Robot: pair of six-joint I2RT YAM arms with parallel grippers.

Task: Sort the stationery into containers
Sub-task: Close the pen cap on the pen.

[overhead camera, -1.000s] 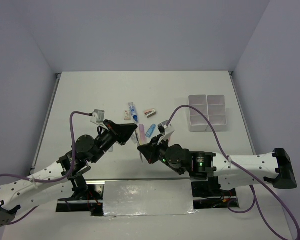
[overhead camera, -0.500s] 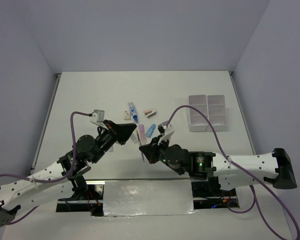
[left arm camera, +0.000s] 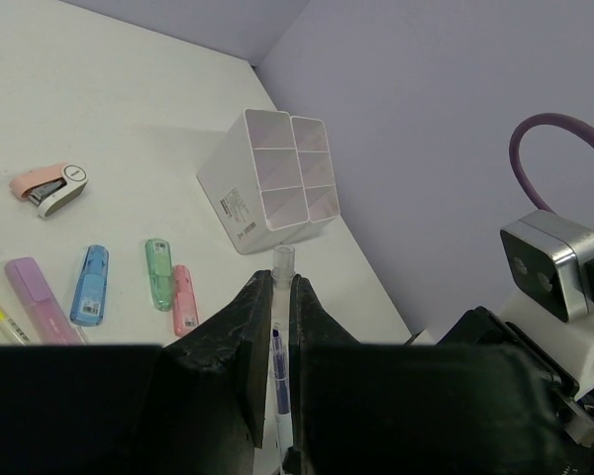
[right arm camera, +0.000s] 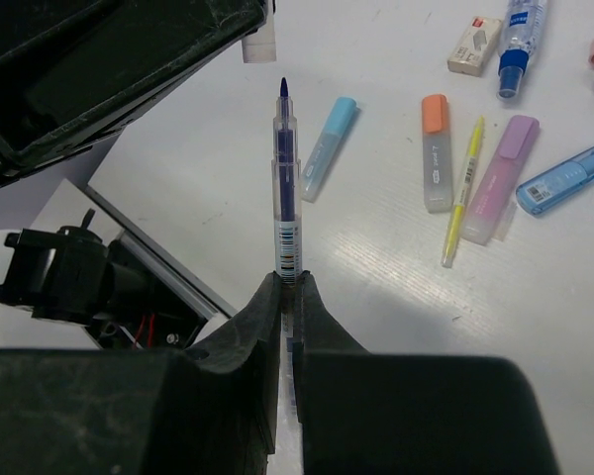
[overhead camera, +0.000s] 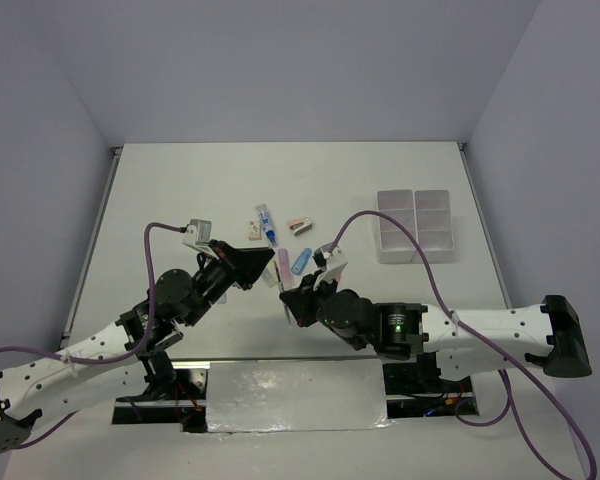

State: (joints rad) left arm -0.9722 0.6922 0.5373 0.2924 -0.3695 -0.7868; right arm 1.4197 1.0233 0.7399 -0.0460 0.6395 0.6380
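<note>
Right wrist shows my right gripper (right arm camera: 285, 283) still clamped on the blue pen (right arm camera: 284, 178), bare tip just short of the clear cap (right arm camera: 260, 45) my left gripper (left arm camera: 280, 287) pinches ahead; nothing has really shifted, so the containers (left arm camera: 238, 198) wait.

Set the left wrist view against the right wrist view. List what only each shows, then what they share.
Left wrist only: the containers, a green marker and a pink marker. Right wrist only: the orange marker and eraser. Both: the pen held in the right gripper, its cap in the left gripper, the purple marker and the yellow pen.
</note>
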